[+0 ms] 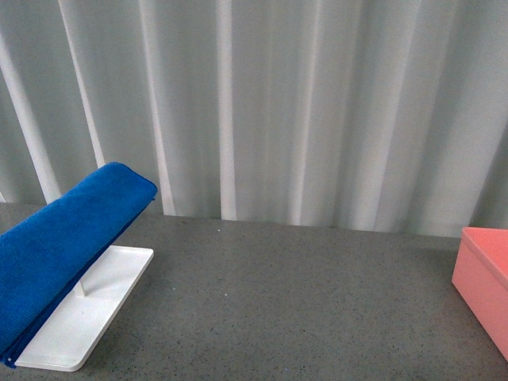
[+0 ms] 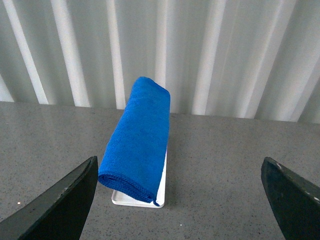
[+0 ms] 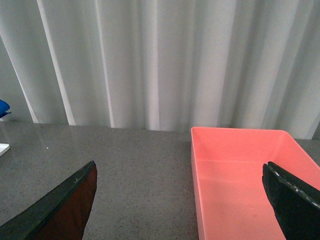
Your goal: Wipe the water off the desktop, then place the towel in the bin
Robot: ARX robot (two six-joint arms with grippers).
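The blue towel (image 1: 59, 246) hangs folded over a low rack at the desktop's (image 1: 278, 302) left side. In the left wrist view the towel (image 2: 137, 140) lies ahead of my left gripper (image 2: 180, 159), slightly toward one finger (image 2: 65, 205); the gripper is open and holds nothing. The salmon-pink bin (image 1: 484, 286) stands at the right edge. In the right wrist view the bin (image 3: 194, 170) is empty, and my open right gripper (image 3: 178, 165) hangs just before its near wall. No water shows on the desktop. Neither gripper appears in the front view.
A flat white tray (image 1: 87, 317) with a pale post (image 1: 82, 284) carries the towel. A pleated white curtain (image 1: 302, 103) closes off the back of the desktop. The tray's front edge (image 2: 137, 202) shows under the towel in the left wrist view.
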